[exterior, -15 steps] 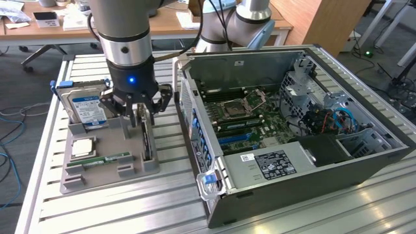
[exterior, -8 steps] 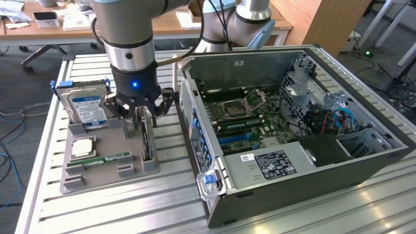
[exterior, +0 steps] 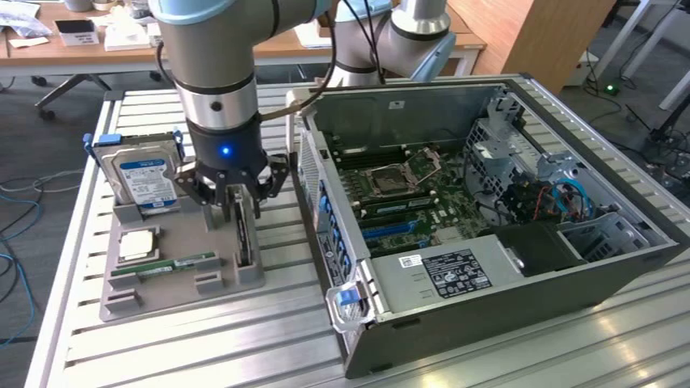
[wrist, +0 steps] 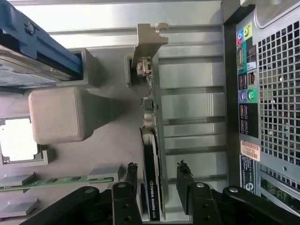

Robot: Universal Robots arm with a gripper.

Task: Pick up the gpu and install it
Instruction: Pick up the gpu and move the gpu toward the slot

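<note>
Evidently the pick-up step is in hand. At the left of the worktop [exterior: 194, 347], a hard drive [exterior: 145, 179] is propped in a grey holder [exterior: 183, 236]. At that holder's right edge the gpu [wrist: 151, 136] is stood on edge, flanked by the jaws, which are spread apart. Right of it, the open computer case [exterior: 518, 323] is set. An even closing on both faces is judged necessary.
</note>
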